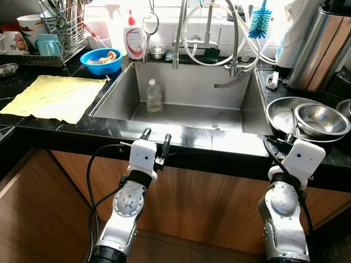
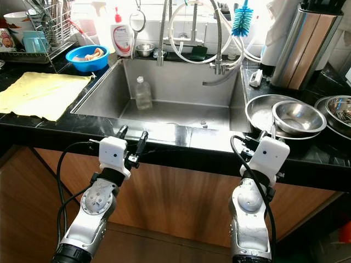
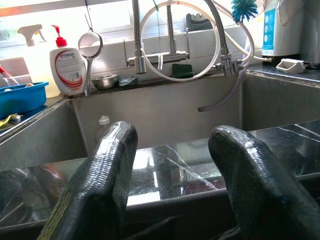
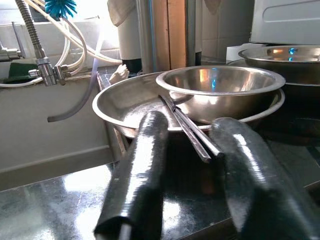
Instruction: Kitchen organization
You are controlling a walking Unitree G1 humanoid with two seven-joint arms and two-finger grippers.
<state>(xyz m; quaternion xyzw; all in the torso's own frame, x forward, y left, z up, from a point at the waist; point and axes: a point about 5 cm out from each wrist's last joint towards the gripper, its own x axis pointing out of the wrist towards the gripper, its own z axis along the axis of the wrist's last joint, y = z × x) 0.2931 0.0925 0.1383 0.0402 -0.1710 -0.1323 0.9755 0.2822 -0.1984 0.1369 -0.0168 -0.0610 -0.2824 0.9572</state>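
While I stood at the black stone counter (image 1: pixel 49 129), my left gripper (image 1: pixel 154 143) hung at its front edge with fingers parted and nothing between them. My right gripper (image 4: pixel 187 165) was also spread and bare, either side of thin metal rods (image 4: pixel 189 127) jutting from a wide steel basin (image 1: pixel 282 116) that held a smaller steel bowl (image 1: pixel 321 120). A clear plastic bottle (image 1: pixel 154 96) stood upright inside the stainless sink (image 1: pixel 115 98). Beside a yellow cloth (image 1: pixel 52 96), a blue bowl (image 1: pixel 101 61) held pale pieces I could not identify.
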